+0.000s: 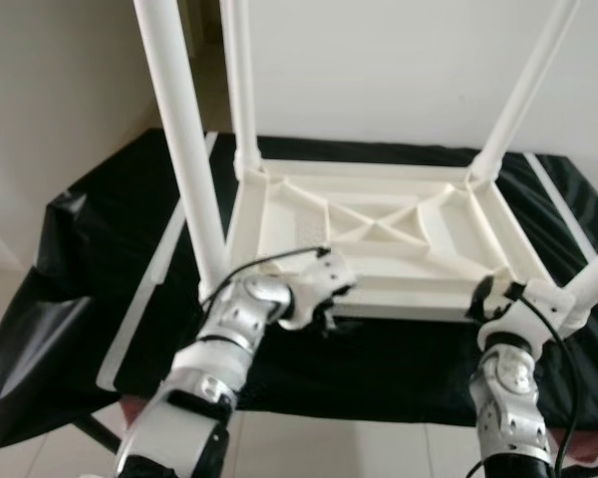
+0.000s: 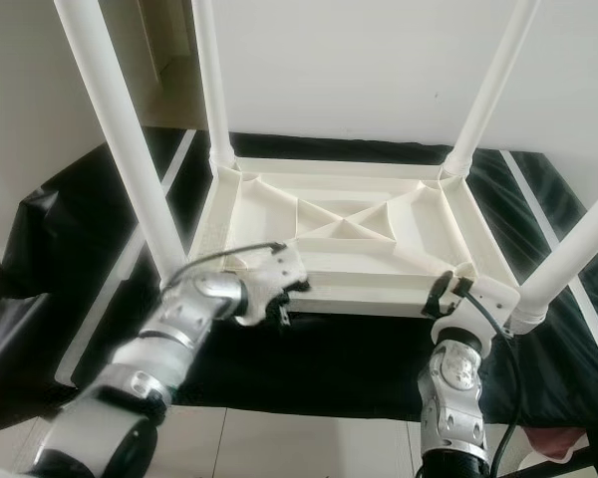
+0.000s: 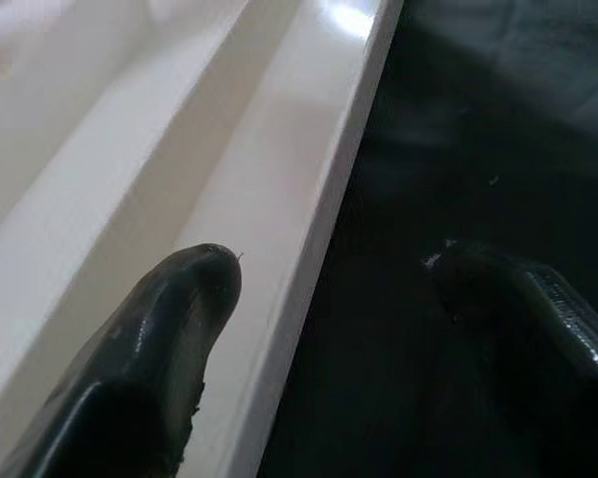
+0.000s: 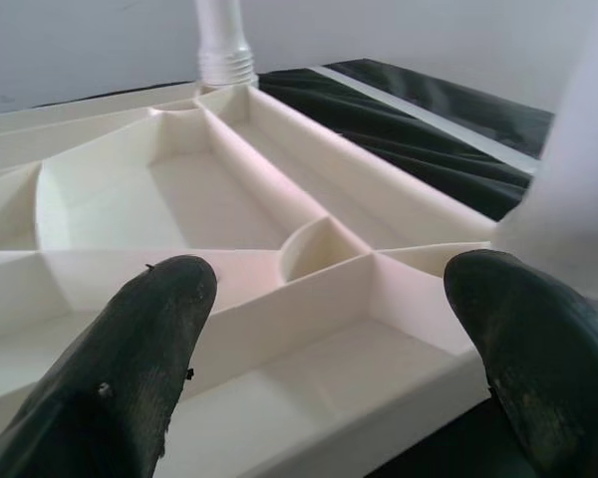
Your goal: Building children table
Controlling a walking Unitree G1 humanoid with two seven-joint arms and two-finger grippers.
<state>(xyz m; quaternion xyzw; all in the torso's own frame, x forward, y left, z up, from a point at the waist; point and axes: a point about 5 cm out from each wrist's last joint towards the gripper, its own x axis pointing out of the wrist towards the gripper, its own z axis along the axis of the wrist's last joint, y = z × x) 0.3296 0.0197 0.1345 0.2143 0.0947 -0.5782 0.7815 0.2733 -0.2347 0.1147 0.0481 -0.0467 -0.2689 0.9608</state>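
While the table lies upside down in the middle of the frame on a black sheet, its four white legs rise toward the top edge. The left gripper is at the near rim, lower centre-left, fingers apart and straddling that edge: one finger over the white plastic, the other over the sheet. The right gripper is at the lower right corner, also spread wide above the ribbed underside, holding nothing.

It looks like moulded plastic: light, stiff thanks to the ribs, and smooth enough to slip. The rim or a rib should give a firm pinch; the legs are probably too round and thick for these fingers. No brand, label or writing is readable.
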